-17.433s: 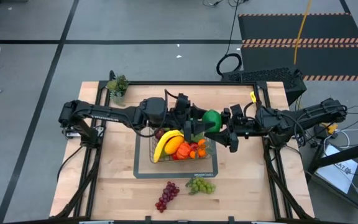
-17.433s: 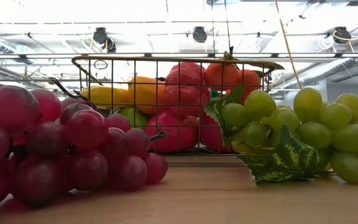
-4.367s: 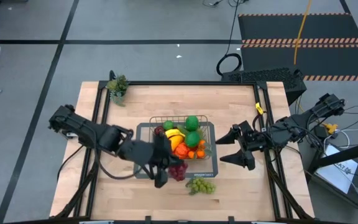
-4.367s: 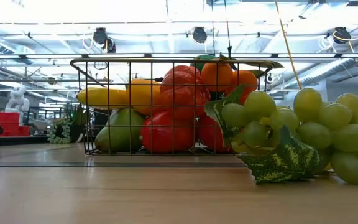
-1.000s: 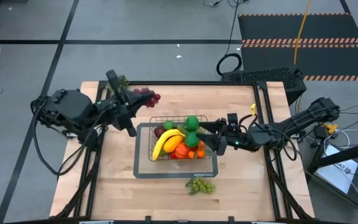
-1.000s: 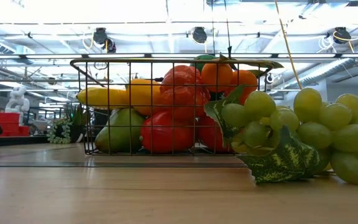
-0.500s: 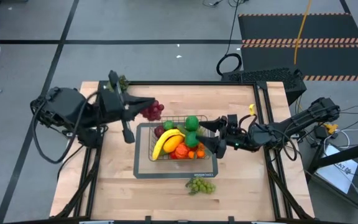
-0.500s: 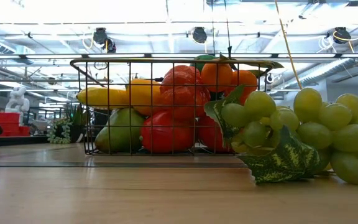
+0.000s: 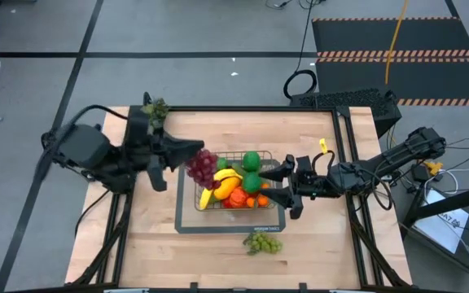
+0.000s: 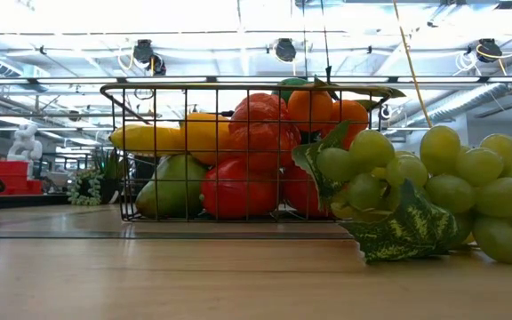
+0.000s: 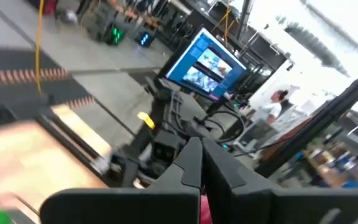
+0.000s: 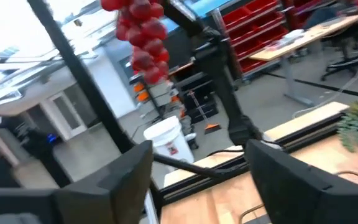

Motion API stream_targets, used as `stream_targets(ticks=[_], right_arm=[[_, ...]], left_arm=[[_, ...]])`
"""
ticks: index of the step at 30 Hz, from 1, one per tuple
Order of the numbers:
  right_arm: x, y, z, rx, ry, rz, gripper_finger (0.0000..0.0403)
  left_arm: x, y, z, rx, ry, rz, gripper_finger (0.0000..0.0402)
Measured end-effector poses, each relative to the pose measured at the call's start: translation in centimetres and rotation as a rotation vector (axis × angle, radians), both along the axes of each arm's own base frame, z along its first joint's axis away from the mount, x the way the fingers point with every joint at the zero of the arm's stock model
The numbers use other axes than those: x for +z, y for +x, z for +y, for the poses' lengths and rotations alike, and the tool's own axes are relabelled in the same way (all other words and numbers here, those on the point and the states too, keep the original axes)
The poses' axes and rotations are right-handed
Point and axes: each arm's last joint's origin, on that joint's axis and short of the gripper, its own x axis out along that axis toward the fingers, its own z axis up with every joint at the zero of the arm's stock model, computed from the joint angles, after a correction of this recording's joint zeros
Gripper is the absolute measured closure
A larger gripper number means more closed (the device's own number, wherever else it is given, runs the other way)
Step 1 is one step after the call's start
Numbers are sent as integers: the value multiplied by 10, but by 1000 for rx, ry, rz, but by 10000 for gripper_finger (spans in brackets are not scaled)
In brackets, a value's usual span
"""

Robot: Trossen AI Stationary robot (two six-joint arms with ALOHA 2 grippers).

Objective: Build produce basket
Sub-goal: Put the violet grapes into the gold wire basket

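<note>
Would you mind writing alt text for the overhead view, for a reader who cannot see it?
Seen from above, the left gripper holds a bunch of red grapes over the left end of a wire basket filled with fruit at the middle of a wooden table. The right gripper reaches over the basket's right end, and green grapes lie on the table in front of the basket.

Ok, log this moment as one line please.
left gripper: shut on red grapes, above basket | right gripper: at basket's right edge | green grapes: on table
</note>
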Motion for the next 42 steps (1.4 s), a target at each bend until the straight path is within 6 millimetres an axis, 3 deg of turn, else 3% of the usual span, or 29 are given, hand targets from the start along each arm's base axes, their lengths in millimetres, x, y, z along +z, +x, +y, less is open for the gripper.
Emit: stream_targets(ticks=[4,8,17,27,36,42], right_arm=[[0,0,1,26,-49,-1,199],[3,-3,-1,26,-49,-11,239],[9,-18,-7,24,-57,26,298],[15,-38,-17,-7,-72,73,323],[17,-45,-24,-116,-74,86,328],[17,-46,-25,-122,-72,84,328]], left_arm=[[-7,10,-9,-12,-128,-8,400],[-15,24,-10,10,-114,20,400],[-51,52,25,11,78,349,400],[-104,78,61,-115,175,809,398],[-148,99,71,-163,211,1133,397],[-166,104,70,-206,262,1282,397]])
